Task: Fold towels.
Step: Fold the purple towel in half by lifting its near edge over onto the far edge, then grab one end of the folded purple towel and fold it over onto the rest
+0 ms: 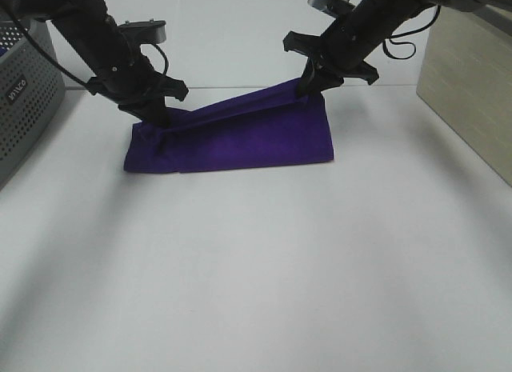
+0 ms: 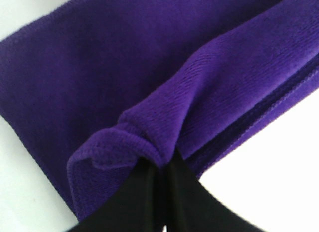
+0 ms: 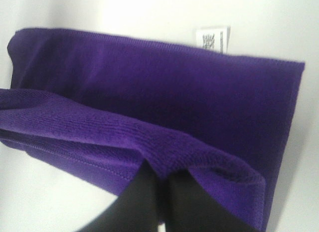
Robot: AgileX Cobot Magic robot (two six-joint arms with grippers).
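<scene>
The white worktop [image 1: 256, 276] fills most of the exterior high view. The deep purple towel [image 1: 240, 152] is spread across its far half, roughly midway between left and right. The towel's near part is laid flat on the worktop as a wide band, while its far edge is raised and drawn into a taut ridge that runs from left to right. The right end of this ridge is held higher than the left end.

A grey perforated basket [image 1: 24, 92] is seen at the far left edge, well apart from the towel. A beige panel [image 1: 472, 92] is seen at the far right, also apart from the towel.

The left gripper [image 1: 158, 120] is held above the worktop near the towel's left end. In the left wrist view its black jaws are pressed together on a bunched fold of the cloth [image 2: 124, 137], with the stitched hem curled just beside them. The right gripper [image 1: 308, 88] is set at the far right corner, above the worktop. In the right wrist view its jaws are likewise pinched on a thick fold of the towel [image 3: 174, 82], which is draped over the tips.

A small white tag [image 3: 213, 39] with dark print is seen in the right wrist view, projecting from one hemmed edge of the flat layer onto the worktop. The print is too small to be read.
</scene>
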